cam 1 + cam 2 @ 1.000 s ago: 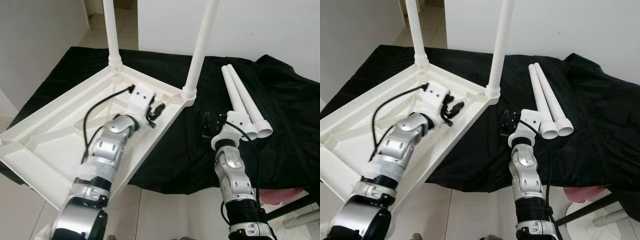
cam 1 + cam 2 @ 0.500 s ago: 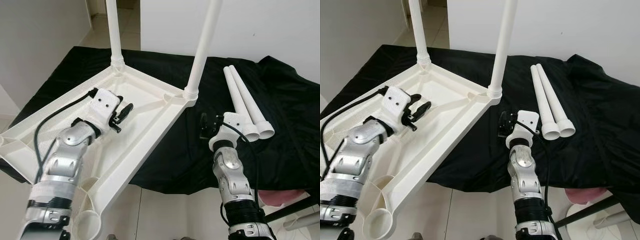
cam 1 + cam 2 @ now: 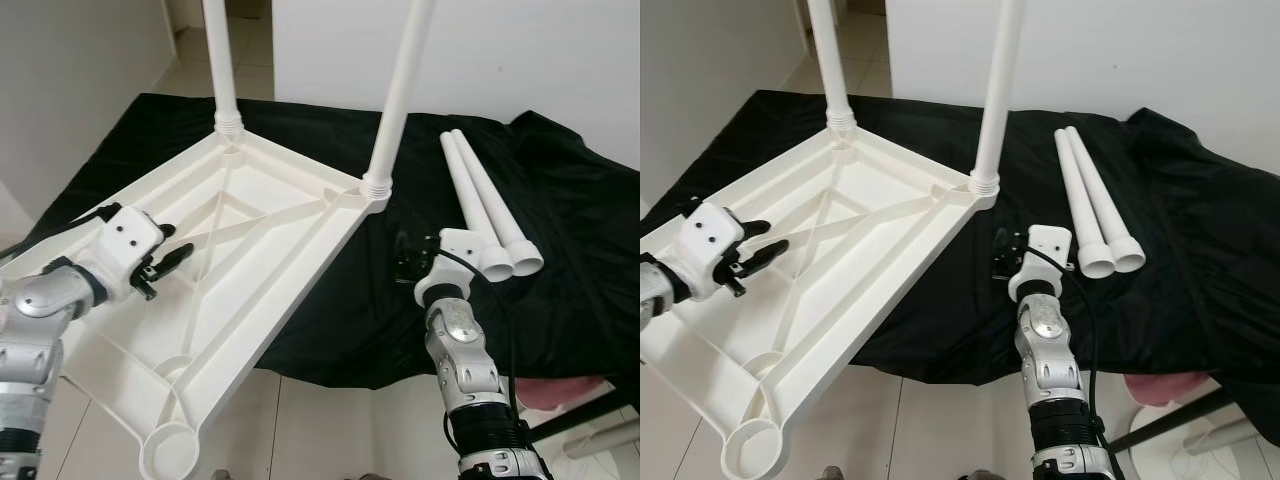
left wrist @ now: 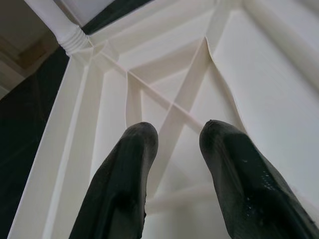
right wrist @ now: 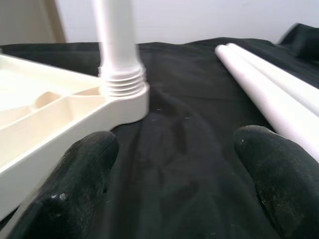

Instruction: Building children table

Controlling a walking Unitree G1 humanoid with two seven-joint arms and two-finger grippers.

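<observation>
While the upturned tabletop (image 3: pixel 250 240) lies on the black cloth (image 3: pixel 580 240) with two legs fitted, the spread, empty right pincer (image 3: pixel 408 262) should grip one loose leg (image 3: pixel 478 205) near its end; the left pincer (image 3: pixel 165 262) hovers spread.

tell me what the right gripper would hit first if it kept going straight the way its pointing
Probably the black cloth ahead of the right gripper. Its open fingers point into the gap between the screwed-in leg at the tabletop's corner and the two loose legs; depth is hard to judge, so it might pass over the cloth.
</observation>
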